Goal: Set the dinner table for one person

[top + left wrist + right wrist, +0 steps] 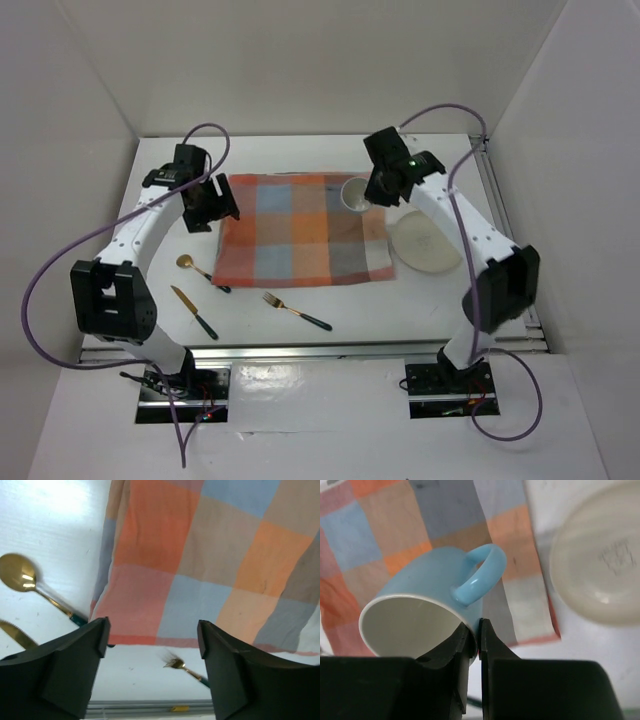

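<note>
The white dinner table (440,300) carries an orange-and-blue checked cloth (300,228) at its middle. My right gripper (479,630) is shut on the rim of a light blue mug (427,597) and holds it above the cloth's far right corner; the mug also shows in the top view (356,194). A cream plate (425,243) lies right of the cloth. My left gripper (208,205) is open and empty over the cloth's left edge. A gold spoon (200,269) lies on the table at the cloth's near left corner, a gold knife (193,311) and fork (296,311) nearer the front.
White walls close in the table on three sides. An aluminium rail (320,349) runs along the near edge, another along the right side (500,200). Purple cables loop from both arms.
</note>
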Controlling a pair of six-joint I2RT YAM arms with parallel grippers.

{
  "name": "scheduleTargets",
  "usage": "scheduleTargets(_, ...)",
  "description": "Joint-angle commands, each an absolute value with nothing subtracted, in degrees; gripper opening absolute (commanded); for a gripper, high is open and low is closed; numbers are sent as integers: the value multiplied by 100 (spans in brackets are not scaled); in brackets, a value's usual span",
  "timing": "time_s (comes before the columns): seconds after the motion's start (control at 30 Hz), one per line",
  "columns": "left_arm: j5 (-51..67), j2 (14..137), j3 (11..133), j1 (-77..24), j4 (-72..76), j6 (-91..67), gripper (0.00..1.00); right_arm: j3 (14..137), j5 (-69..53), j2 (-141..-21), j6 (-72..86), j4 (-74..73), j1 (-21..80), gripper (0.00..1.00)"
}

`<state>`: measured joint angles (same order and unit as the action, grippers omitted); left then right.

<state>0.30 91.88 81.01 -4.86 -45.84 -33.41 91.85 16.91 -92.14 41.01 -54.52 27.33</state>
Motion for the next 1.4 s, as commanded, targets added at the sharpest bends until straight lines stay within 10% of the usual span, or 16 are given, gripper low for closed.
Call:
scheduleTargets(0.0,70,8553,7771,-492,-4562,-3498,92,10018,1611,-10000,3323,-4475,2339,0)
scheduleTargets(0.67,-378,7918,6064,431,-4562,-4359,91,11882,888,-12691,2900,-4131,1573,0)
scheduleTargets(0.83,-457,8287,6003,694,-4562,-4526,94,11822,756,-12744,2848,-4131,1521,17)
scheduleTargets(0.97,-562,8551,5950,755,-4404,-4649,94,11769,642,-12691,2795,-4017,1468,61)
scheduleTargets(1.37,-668,9387,5845,809,-4035,-4878,93,11777,334,-12534,2637,-3964,1468,82)
